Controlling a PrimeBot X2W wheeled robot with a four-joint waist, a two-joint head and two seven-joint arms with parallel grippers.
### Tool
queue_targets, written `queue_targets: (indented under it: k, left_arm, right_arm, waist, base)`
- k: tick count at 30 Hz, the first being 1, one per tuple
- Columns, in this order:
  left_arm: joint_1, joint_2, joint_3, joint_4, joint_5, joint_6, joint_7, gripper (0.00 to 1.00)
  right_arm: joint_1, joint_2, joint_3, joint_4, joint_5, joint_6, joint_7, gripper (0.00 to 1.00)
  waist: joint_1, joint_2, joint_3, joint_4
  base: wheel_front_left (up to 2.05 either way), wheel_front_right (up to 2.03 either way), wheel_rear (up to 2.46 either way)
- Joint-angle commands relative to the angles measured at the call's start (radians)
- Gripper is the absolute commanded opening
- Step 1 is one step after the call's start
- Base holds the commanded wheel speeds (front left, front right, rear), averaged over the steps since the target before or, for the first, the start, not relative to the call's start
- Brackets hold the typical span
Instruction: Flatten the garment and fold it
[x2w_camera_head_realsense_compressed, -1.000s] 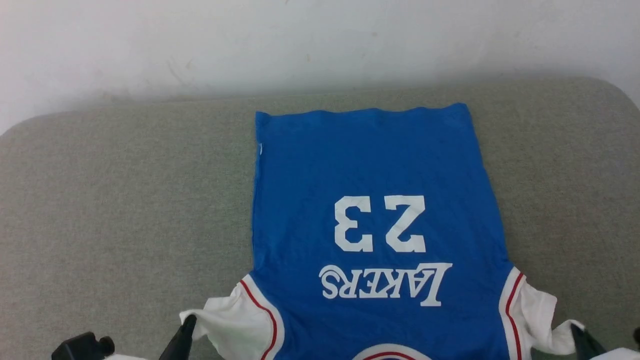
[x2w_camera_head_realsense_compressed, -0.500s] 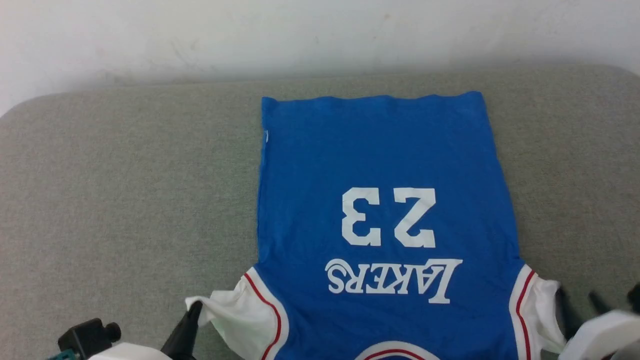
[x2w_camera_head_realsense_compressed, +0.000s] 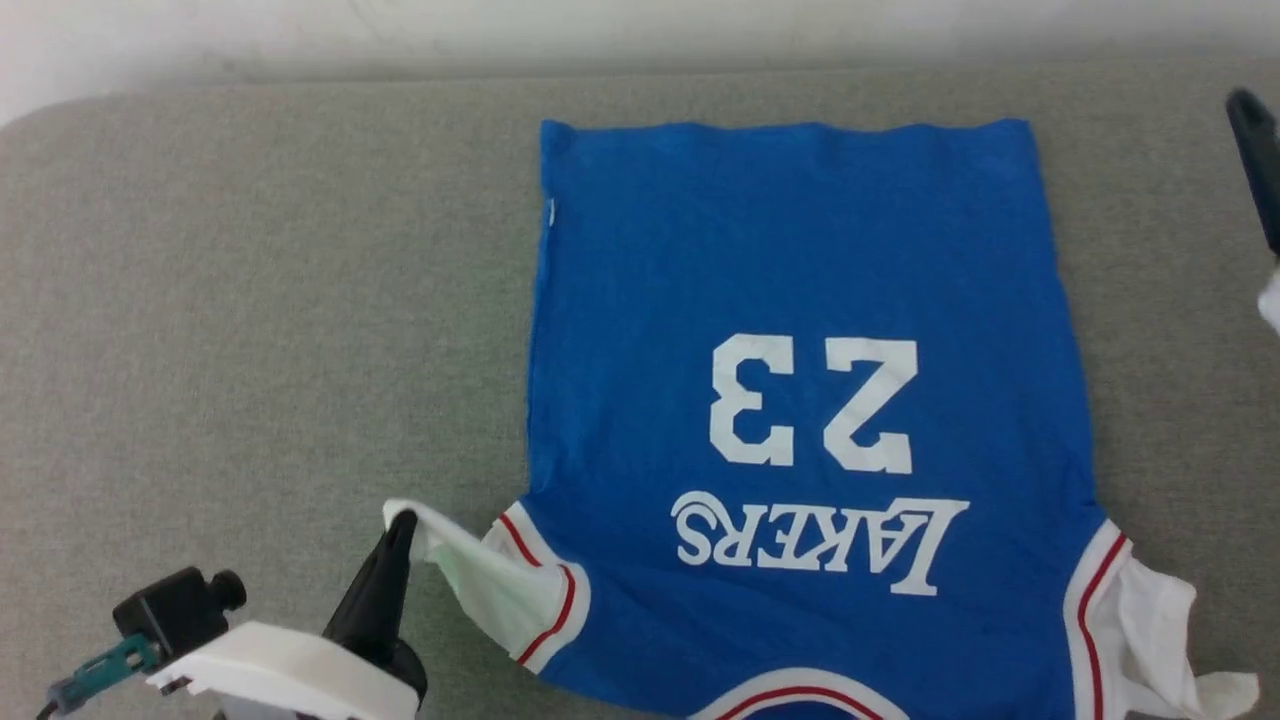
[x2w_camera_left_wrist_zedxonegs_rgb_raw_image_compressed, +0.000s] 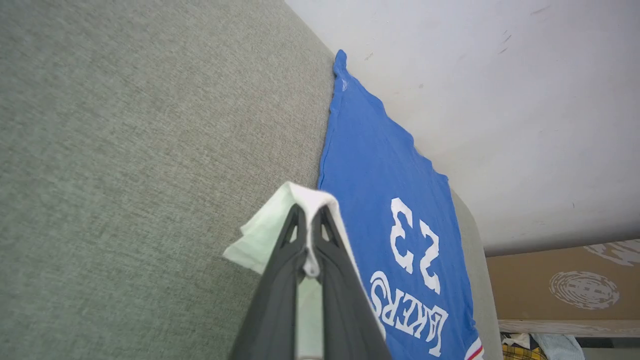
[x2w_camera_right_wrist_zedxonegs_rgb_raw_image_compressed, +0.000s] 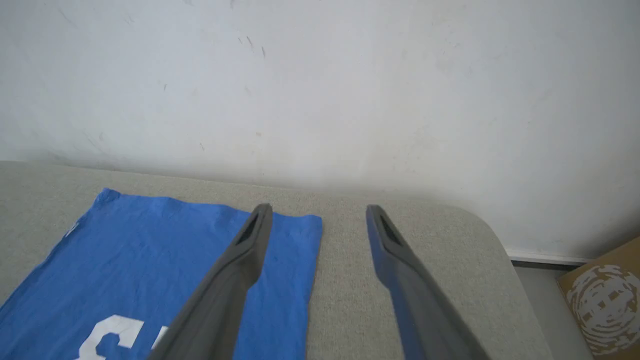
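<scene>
Right, my left claw (x2w_camera_left_wrist_zedxonegs_rgb_raw_image_compressed: 310, 212) is clenched on the tip of the white left-hand sleeve (x2w_camera_head_realsense_compressed: 470, 575) of the blue Lakers jersey T-shirt (x2w_camera_head_realsense_compressed: 800, 280), pinching it between the dark fingers and holding it a little proud of the grey upholstered surface (x2w_camera_head_realsense_compressed: 250, 300). My right claw (x2w_camera_right_wrist_zedxonegs_rgb_raw_image_compressed: 317, 210) is released, its jaws spread wide with nothing between them, and it hangs near the shirt's far right corner by the hem (x2w_camera_head_realsense_compressed: 790, 128). The shirt lies front up, with its lettering and number upside down to me, the collar at my near edge and the hem towards the white wall (x2w_camera_right_wrist_zedxonegs_rgb_raw_image_compressed: 320, 75). The body looks fairly smooth, but the right-hand sleeve (x2w_camera_head_realsense_compressed: 1150, 620) lies loose and crumpled beside it. I judge we're in the flattening step, with no fold begun. Next I'd draw the left-hand sleeve outward, lay it flat and let go. The right claw needs a grip on the crumpled sleeve's edge alone, so the body isn't dragged into creases
</scene>
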Motion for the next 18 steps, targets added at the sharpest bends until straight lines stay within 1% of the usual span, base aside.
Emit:
queue_targets:
  k: [1, 5, 9, 10, 11, 14, 18]
  left_arm:
    - [-0.032, -0.001, -0.01, 0.0, 0.007, -0.011, -0.006, 0.0]
    - [-0.079, -0.007, -0.031, 0.006, 0.012, -0.02, -0.012, 0.0]
    - [-0.115, -0.012, -0.058, 0.013, 0.018, -0.031, -0.016, 0.0]
    - [-0.115, -0.012, -0.058, 0.013, 0.018, -0.031, -0.016, 0.0]
    - [-0.13, -0.015, -0.072, 0.016, 0.023, -0.036, -0.019, 0.0]
    - [-0.147, -0.019, -0.092, 0.018, 0.027, -0.042, -0.022, 0.0]
    - [-0.159, -0.021, -0.109, 0.02, 0.033, -0.046, -0.026, 0.0]
  right_arm:
    - [-0.058, -0.005, 0.013, 0.064, -0.019, -0.001, 0.011, 1.0]
    - [-0.212, -0.013, 0.033, 0.244, -0.091, -0.001, -0.005, 1.0]
    - [-0.308, -0.013, 0.001, 0.412, -0.166, -0.001, -0.043, 1.0]
    - [-0.308, -0.013, 0.001, 0.412, -0.166, -0.001, -0.043, 1.0]
    - [-0.333, -0.018, -0.023, 0.481, -0.2, -0.001, -0.054, 1.0]
    - [-0.347, -0.025, -0.053, 0.554, -0.243, -0.001, -0.07, 1.0]
    - [-0.345, -0.029, -0.102, 0.619, -0.283, -0.001, -0.096, 1.0]
  waist:
    - [-0.0002, -0.0001, 0.063, 0.048]
    - [-0.0002, -0.0001, 0.13, 0.095]
    - [-0.0002, -0.0001, 0.191, 0.148]
    - [-0.0002, -0.0001, 0.191, 0.148]
    - [-0.0002, -0.0001, 0.219, 0.173]
    - [-0.0002, -0.0001, 0.25, 0.204]
    - [-0.0002, -0.0001, 0.276, 0.232]
  base:
    - [0.0, 0.0, 0.0]
    - [0.0, 0.0, 0.0]
    - [0.0, 0.0, 0.0]
    - [0.0, 0.0, 0.0]
    - [0.0, 0.0, 0.0]
    - [0.0, 0.0, 0.0]
    - [0.0, 0.0, 0.0]
